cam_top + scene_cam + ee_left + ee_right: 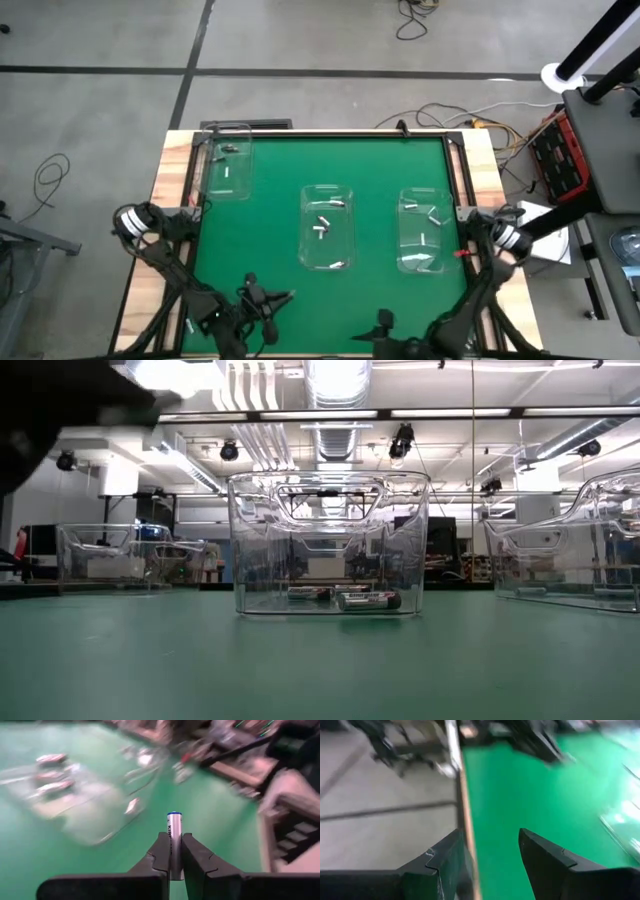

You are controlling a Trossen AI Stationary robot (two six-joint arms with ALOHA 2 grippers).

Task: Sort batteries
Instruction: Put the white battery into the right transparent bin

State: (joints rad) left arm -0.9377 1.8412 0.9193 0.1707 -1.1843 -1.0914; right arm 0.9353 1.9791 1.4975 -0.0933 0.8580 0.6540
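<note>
Three clear bins stand on the green mat: one at the far left (pixel 225 165), one in the middle (pixel 327 227) and one at the right (pixel 425 230). Each has a few silvery batteries lying on its floor, such as those in the middle bin (pixel 322 225) (pixel 368 600). My left gripper (pixel 173 857) is near the table's front edge (pixel 278 297), short of the middle bin, and is shut on one silver battery (pixel 174 832) with a blue tip. My right gripper (pixel 490 855) stands open and empty at the front edge (pixel 383 320). My left gripper pinches the battery between its two fingers (pixel 161 855). They press on opposite sides of its body (pixel 174 851). The battery lies along the fingers, and its blue-tipped end (pixel 174 815) sticks out past the fingertips. It is lifted clear of the mat.
Bare green mat (pixel 260 240) lies between the bins and the front edge. A black frame and wooden boards (pixel 175 180) border the mat. In the low view a dark, blurred arm part (pixel 60 400) fills the upper left. Cables and a red crate (pixel 560 155) sit beyond the table's right side.
</note>
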